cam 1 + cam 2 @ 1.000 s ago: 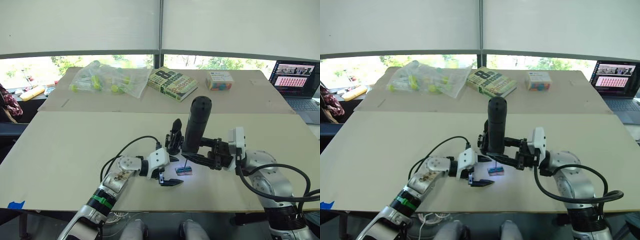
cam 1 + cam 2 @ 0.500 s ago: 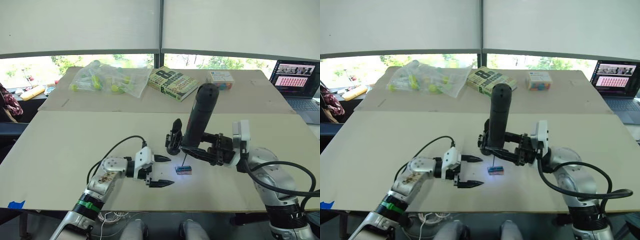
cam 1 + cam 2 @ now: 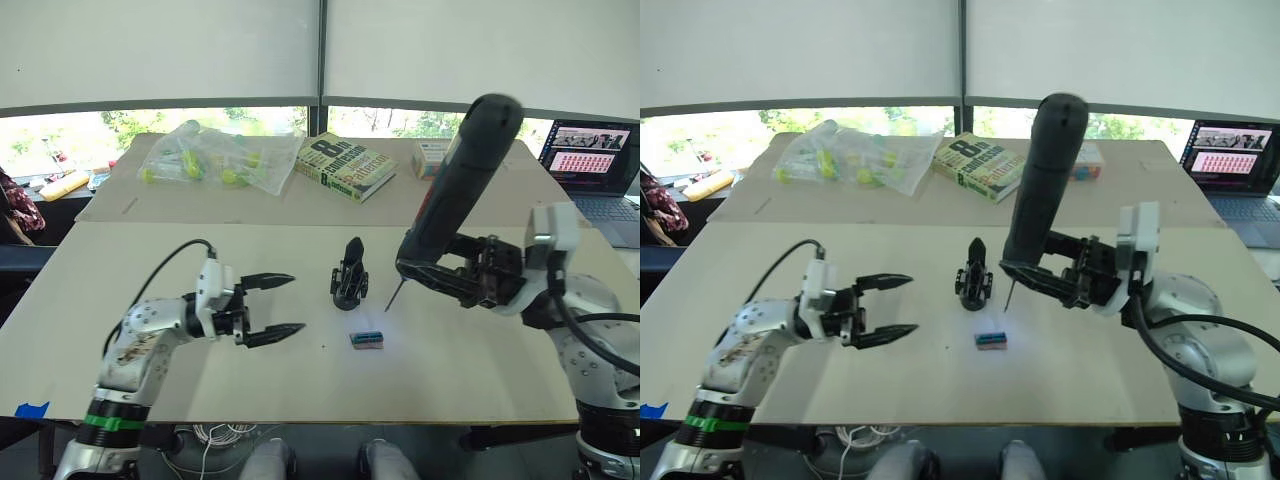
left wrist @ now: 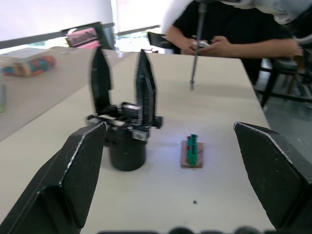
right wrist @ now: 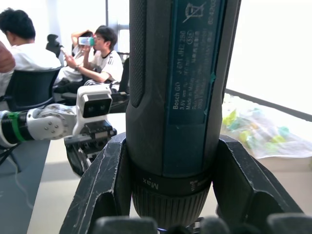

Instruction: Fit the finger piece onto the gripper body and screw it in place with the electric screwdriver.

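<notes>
The gripper body (image 3: 349, 284) stands at mid-table on its round base. In the left wrist view it (image 4: 126, 127) carries two upright pointed black fingers, and I cannot tell which of them is the finger piece. My left gripper (image 3: 297, 302) hangs open and empty to the left of the body, well apart from it. My right gripper (image 3: 432, 272) is shut on the lower end of the electric screwdriver (image 3: 458, 185). The screwdriver leans up and to the right. Its thin bit (image 3: 392, 296) hovers over the table just right of the body, touching nothing.
A small green-and-brown block (image 3: 367, 340) lies in front of the body. At the back sit a bag of tubes (image 3: 215, 155), a book (image 3: 345, 166), a colourful box (image 3: 1092, 156) and a laptop (image 3: 590, 165). Seated people (image 5: 105, 58) are beyond the table.
My left gripper has drawn back to the left, away from the gripper body, staying open. My right arm has lifted the screwdriver up and rightward and tilted it, taking the bit off the small block.
</notes>
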### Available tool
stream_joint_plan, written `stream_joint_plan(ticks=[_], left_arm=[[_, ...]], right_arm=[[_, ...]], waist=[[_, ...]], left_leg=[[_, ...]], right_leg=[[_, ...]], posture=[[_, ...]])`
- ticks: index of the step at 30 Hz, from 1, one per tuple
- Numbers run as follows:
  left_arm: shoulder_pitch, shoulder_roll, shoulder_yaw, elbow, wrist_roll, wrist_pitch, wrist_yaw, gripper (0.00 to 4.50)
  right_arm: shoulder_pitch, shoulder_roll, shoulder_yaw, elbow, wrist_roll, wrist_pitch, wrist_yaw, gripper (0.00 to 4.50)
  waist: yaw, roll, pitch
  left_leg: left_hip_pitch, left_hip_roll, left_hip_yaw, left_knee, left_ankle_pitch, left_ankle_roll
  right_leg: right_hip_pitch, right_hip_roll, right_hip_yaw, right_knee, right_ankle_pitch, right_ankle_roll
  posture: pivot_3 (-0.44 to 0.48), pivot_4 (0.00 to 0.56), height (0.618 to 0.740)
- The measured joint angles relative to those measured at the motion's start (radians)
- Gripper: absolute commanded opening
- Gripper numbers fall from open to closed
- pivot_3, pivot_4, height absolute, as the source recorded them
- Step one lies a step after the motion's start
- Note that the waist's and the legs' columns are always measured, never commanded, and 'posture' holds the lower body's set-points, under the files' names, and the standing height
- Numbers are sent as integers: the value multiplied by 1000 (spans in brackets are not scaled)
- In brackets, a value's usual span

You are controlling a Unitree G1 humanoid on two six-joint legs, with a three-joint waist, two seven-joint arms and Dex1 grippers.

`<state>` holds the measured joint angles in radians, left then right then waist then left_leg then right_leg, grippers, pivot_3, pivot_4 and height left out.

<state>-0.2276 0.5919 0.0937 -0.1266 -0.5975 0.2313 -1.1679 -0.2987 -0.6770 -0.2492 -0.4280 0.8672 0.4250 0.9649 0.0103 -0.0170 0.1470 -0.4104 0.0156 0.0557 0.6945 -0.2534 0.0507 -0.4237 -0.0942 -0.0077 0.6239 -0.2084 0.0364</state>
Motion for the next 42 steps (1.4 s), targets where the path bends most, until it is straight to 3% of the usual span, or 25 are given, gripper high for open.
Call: stream_joint_plan(ticks=[5, 9, 19, 28, 42], left_arm=[[27, 36, 106, -24, -72, 83, 64, 4415], [33, 43, 101, -14, -32, 70, 74, 4415], [-15, -59, -87, 41, 173, -13, 162, 4415], [-134, -232, -252, 233, 355, -53, 286, 4415], [-307, -362, -336, 506, 485, -107, 329, 4415]], right_arm=[[-12, -28, -37, -48, 70, 43, -43, 1924], [-33, -29, -37, -49, 81, 62, -63, 1924], [-90, -30, -31, -55, 99, 77, -93, 1924], [-121, -30, 0, -52, 98, 89, -82, 1924], [-148, -30, 14, -35, 96, 89, -73, 1924]], waist=[[0, 0, 0], [2, -1, 0], [2, -2, 1], [2, -2, 2], [2, -3, 2]], left_leg=[[0, 0, 0, 0, 0, 0], [0, -1, 0, 0, 0, 0], [-1, -1, 0, 0, 0, 0], [-2, -1, 0, 0, 0, 0], [-4, -1, 0, 0, 0, 1]], right_leg=[[0, 0, 0, 0, 0, 0], [0, 0, 0, 0, 0, 0], [0, 0, 0, -2, 0, 0], [0, 0, 0, -2, 0, 0], [-1, 0, -1, -2, 0, 0]], posture=[[0, 150, 740], [0, 150, 740], [0, 150, 740], [0, 150, 740], [0, 150, 740]])
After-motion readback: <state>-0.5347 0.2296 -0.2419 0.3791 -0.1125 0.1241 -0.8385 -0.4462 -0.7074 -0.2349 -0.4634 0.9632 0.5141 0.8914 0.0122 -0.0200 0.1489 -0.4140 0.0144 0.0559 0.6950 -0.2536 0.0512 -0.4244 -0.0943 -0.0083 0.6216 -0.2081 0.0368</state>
